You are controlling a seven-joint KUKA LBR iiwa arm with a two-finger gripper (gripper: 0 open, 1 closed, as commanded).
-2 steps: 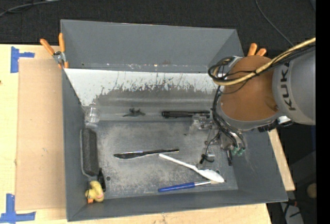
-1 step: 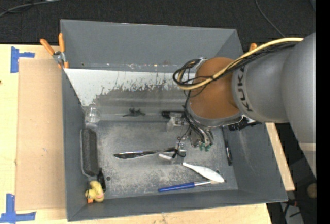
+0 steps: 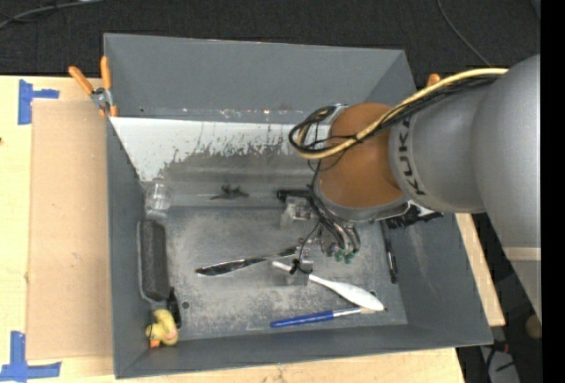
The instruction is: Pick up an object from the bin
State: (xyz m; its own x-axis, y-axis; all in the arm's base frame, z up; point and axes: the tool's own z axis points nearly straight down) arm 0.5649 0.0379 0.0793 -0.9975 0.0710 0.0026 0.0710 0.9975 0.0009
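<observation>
Gripper (image 3: 301,265) low in bin (image 3: 256,81) | white plastic utensil (image 3: 349,291) starts just beside it, long axis running to view's lower right | grip state: cannot tell

Your arm (image 3: 477,152) reaches in from the right of the camera view, its broad grey link angled down and leftward. An orange wrist cover (image 3: 357,165) caps its lower end, with black and yellow cables (image 3: 311,132) looped across the cover's upper left. Below it your claw (image 3: 305,259) points down, sitting low, slightly left of the cover.
</observation>
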